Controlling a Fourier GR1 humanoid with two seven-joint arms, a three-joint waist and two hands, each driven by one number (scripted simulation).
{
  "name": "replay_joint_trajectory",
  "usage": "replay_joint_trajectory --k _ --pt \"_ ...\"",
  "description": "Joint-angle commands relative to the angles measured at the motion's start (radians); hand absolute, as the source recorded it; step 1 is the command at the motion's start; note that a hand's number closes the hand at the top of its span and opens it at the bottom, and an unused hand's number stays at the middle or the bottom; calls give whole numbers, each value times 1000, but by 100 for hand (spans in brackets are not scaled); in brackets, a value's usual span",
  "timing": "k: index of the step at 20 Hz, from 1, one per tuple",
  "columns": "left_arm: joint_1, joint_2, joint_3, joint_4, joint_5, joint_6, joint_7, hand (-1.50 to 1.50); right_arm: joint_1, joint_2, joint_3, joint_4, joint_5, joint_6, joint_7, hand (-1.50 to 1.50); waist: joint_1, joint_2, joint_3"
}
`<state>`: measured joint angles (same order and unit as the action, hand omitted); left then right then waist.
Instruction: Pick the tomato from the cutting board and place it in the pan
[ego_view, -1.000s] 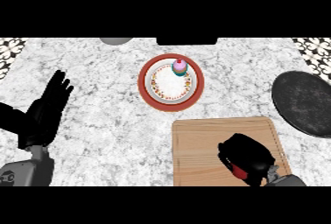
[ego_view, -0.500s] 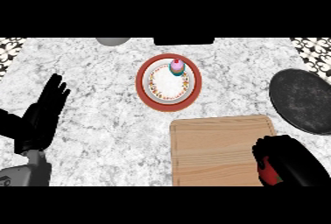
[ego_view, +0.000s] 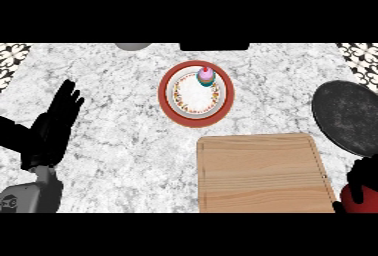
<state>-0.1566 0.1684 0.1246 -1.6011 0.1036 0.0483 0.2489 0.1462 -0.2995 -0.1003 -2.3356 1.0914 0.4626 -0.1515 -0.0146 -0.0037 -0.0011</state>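
Fingers of the right hand are curled round the tomato, so only a smooth red patch of it shows between the black digits. Hand and tomato sit in the view's lower right corner, partly cut off by the edge. They are just past the right side of the cutting board and below the pan, not in it. Whether the tomato is lifted or touching the table cannot be told. The pan is a dark, matte, round shape with a faintly speckled face, and its right part runs out of view. The board is a pale wooden rectangle with rounded corners, fine grain and a shallow groove near its rim. The left hand rests open at the left, fingers straight and pointing up, with its grey forearm leaving at the lower edge. The table is grey-white veined marble. Near its middle lies a round plate with a red rim, a white centre and a dotted band. A small pink-and-teal object, too small to identify, rests at the plate's upper edge. A grey rounded thing and a black one are clipped at the top.
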Motion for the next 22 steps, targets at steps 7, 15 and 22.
replay_joint_trajectory --k 7,15,22 --pt "-46 -30 -33 25 -36 28 22 0 -249 -14 -271 249 -149 5 36 150 17 5 1" --pt "-29 -16 -10 21 -9 -4 1 0 -435 -185 -484 730 -253 -140 -146 150 28 10 3" --pt "-71 -4 13 69 8 -23 -13 0 -604 -317 -454 1212 -203 -312 -331 150 33 10 2"
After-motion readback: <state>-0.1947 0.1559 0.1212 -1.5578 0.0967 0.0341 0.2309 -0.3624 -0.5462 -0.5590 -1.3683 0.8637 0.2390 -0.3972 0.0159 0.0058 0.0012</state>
